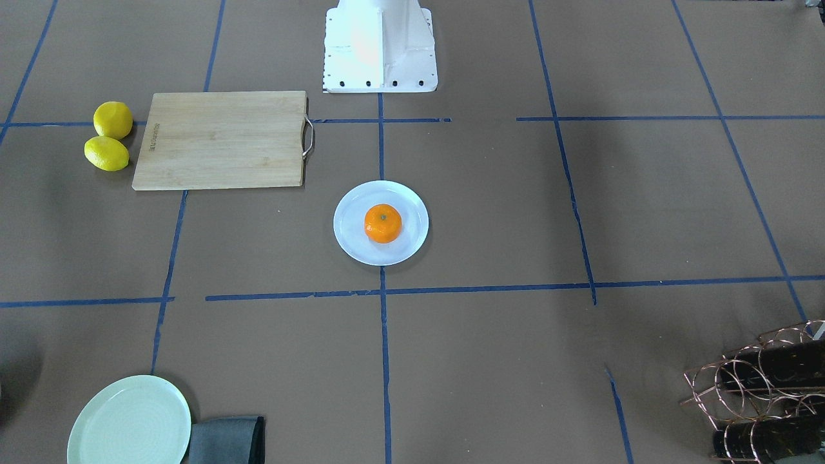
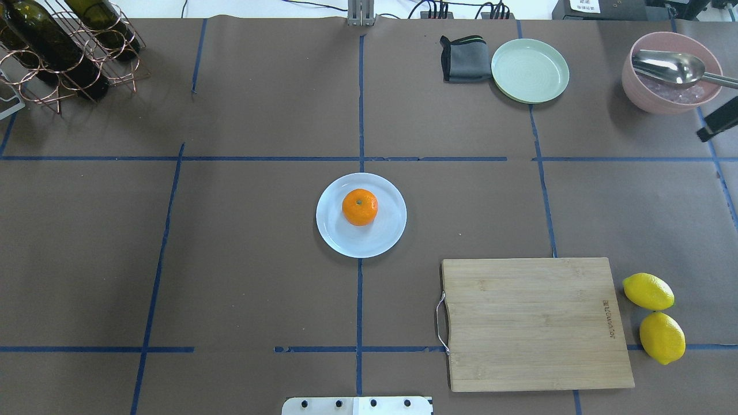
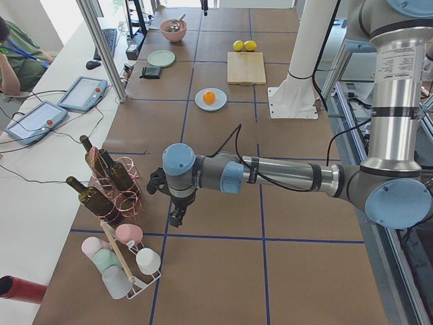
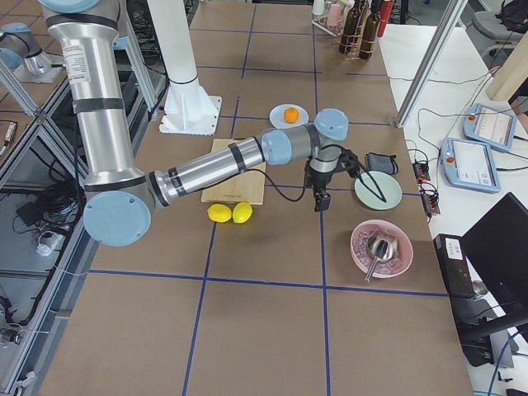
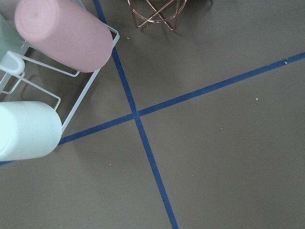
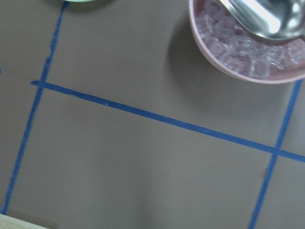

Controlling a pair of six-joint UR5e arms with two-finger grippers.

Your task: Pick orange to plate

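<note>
One orange (image 1: 383,223) on plate (image 1: 351,240); two lemons (image 1: 113,120); left tool (image 3: 177,218), right tool (image 4: 322,202): cannot tell.

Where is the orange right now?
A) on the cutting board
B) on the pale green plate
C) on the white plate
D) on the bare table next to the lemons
C: the orange sits on the white plate at the table's middle, well apart from the cutting board, the pale green plate and the lemons.
</note>
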